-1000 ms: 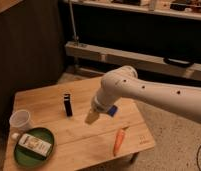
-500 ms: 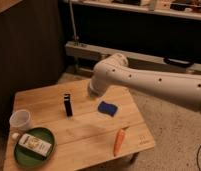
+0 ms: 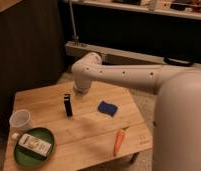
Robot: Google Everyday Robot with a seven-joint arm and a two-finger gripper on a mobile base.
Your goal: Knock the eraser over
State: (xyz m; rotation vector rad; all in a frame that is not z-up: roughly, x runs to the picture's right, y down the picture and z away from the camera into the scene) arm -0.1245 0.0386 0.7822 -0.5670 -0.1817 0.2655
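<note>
The eraser (image 3: 68, 105) is a slim black block with a pale band near its top. It stands upright on the wooden table (image 3: 89, 131), left of centre. My white arm reaches in from the right. Its gripper (image 3: 80, 91) is at the arm's far end, just right of and slightly behind the eraser's top, well above the table. The gripper's lower end shows below the forearm. The gripper does not touch the eraser.
A flat blue pad (image 3: 107, 107) lies right of the eraser. A carrot (image 3: 119, 140) lies near the front right edge. A white cup (image 3: 21, 120) stands at the left. A green plate (image 3: 20, 155) holding a small box sits at the front left.
My arm has swung left and back across the table, from above the blue pad toward the eraser. The eraser still stands upright.
</note>
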